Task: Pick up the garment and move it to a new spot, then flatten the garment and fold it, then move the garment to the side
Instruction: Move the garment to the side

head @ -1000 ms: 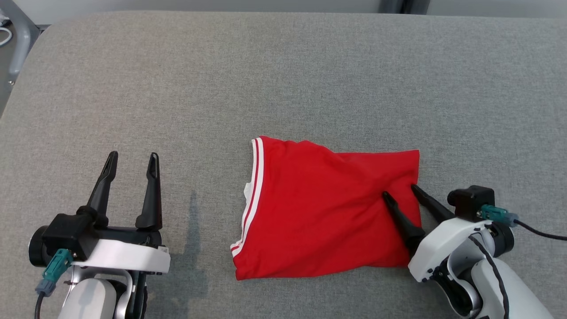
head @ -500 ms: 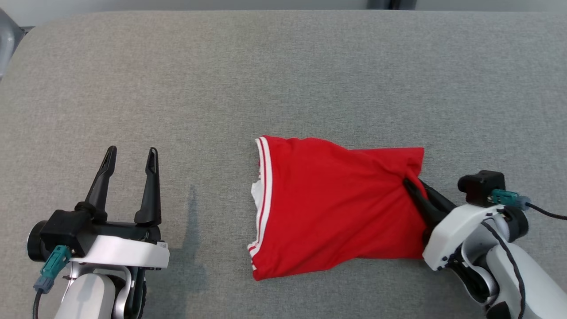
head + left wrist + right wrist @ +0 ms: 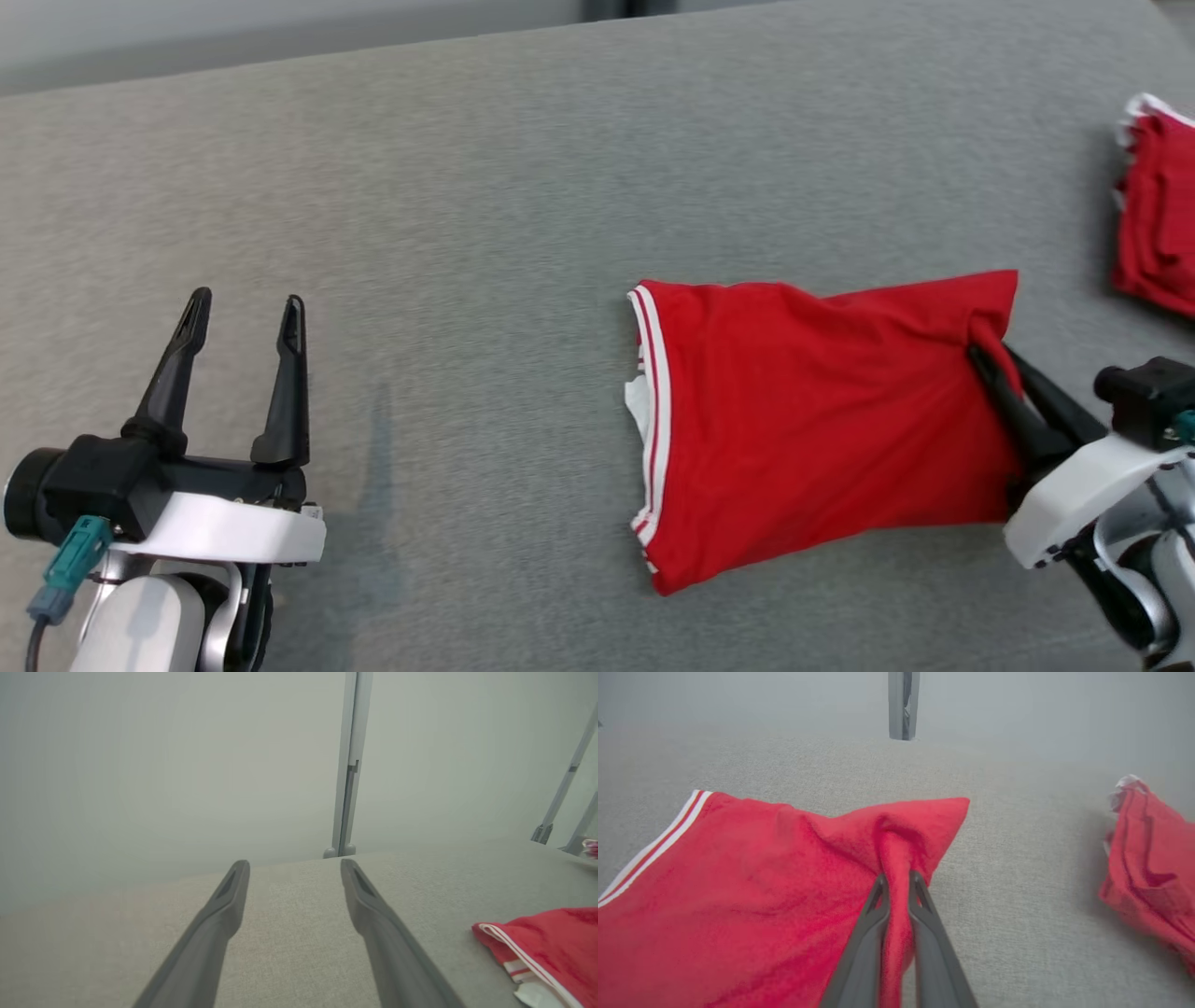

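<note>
The garment (image 3: 812, 411) is a folded red piece with white stripes along its left edge, lying on the grey padded table (image 3: 523, 187). My right gripper (image 3: 990, 353) is shut on a pinched ridge of cloth near the garment's right edge; in the right wrist view the red fold (image 3: 896, 868) is squeezed between the two dark fingers (image 3: 866, 933). At the lower left my left gripper (image 3: 245, 310) hovers open over bare table, well to the left of the garment. The left wrist view catches the garment's striped corner (image 3: 542, 952) at the lower right.
A second red garment (image 3: 1158, 224) with white trim lies bunched at the table's right edge, also in the right wrist view (image 3: 1148, 868). A grey upright post (image 3: 348, 765) stands behind the table's far edge. Bare table spreads left of and beyond the garment.
My right gripper shut on the garment's right edge and drew it to the right. The head camera has turned right, bringing the second red garment into view. The left gripper stays open.
</note>
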Robot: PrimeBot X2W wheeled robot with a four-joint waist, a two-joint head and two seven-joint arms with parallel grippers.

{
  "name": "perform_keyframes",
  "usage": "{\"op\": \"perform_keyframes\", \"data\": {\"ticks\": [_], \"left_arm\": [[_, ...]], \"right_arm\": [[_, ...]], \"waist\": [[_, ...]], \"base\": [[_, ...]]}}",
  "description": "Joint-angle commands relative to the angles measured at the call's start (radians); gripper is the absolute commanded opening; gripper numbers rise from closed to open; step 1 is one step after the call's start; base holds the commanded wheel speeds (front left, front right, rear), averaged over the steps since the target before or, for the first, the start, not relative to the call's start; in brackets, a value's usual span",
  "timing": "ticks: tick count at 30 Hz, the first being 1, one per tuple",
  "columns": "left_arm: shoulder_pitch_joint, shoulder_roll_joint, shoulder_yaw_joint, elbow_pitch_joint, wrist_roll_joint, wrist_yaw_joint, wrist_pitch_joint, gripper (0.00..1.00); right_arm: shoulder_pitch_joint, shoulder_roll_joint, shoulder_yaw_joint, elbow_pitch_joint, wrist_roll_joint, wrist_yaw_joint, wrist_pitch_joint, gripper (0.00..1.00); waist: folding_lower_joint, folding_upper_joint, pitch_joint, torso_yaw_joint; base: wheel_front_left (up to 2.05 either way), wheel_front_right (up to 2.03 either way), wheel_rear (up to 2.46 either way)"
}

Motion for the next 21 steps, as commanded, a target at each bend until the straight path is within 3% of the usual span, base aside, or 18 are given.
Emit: {"op": "perform_keyframes", "data": {"ticks": [1,4,11,21], "left_arm": [[-0.008,0.012,0.003,-0.019,0.007,0.007,0.010,1.00],[-0.020,0.027,0.002,-0.046,0.014,0.009,0.029,1.00],[-0.062,0.049,-0.015,-0.087,0.024,-0.003,0.070,1.00],[-0.118,0.085,-0.012,-0.130,0.038,-0.007,0.103,1.00]], "right_arm": [[-0.002,-0.014,-0.018,-0.023,-0.013,-0.001,0.001,0.00],[-0.040,-0.024,-0.035,-0.056,-0.020,-0.001,-0.004,0.00],[-0.176,-0.034,-0.054,-0.044,0.006,-0.001,-0.025,0.00],[-0.386,-0.099,-0.163,0.129,0.054,-0.001,-0.105,0.00]], "waist": [[0.0000,0.0000,0.021,-0.092],[0.0000,0.0000,0.040,-0.144],[0.0000,0.0000,0.101,-0.190],[0.0000,0.0000,0.252,-0.202]], "base": [[0.00,0.00,0.00],[0.00,0.00,0.00],[0.00,0.00,0.00],[0.00,0.00,0.00]]}}
